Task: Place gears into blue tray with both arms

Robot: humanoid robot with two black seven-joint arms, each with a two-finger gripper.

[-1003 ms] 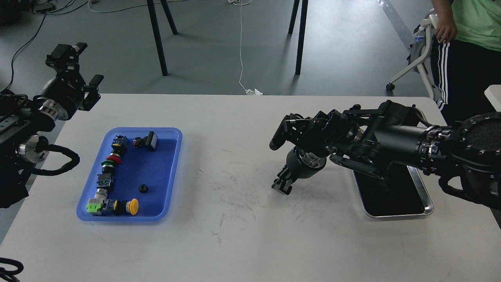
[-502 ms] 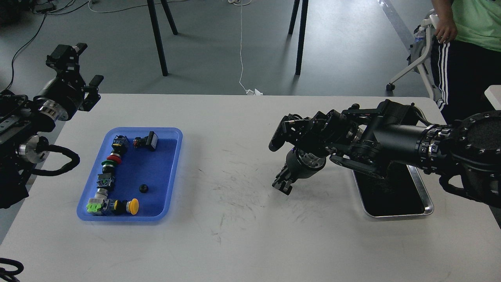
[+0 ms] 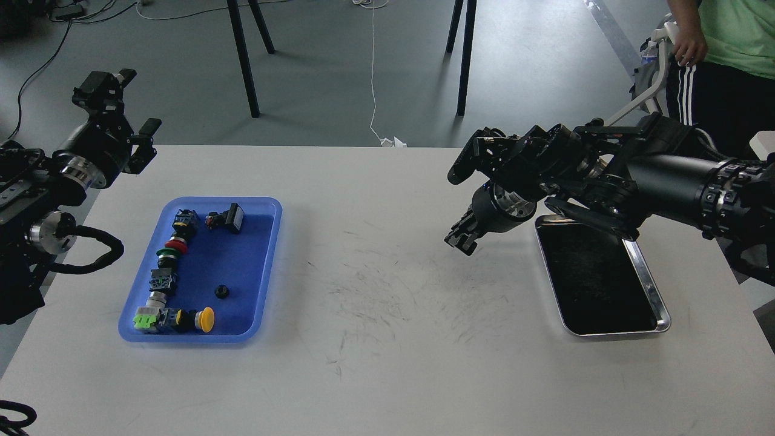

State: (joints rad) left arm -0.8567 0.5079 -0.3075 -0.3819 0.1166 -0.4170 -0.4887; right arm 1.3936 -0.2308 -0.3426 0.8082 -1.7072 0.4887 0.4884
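One gear is seen lying in the blue tray, on bare floor right of a column of push-button switches kept along its left rim. Wide bare tabletop is left between that tray and the steel tray near the right edge. The right gripper has been raised and drawn back toward the steel tray's far corner since half a second ago; its fingers are together. The left gripper is held beyond the table's far-left corner, fingers apart, unchanged. Grey floor and chair legs are seen behind.
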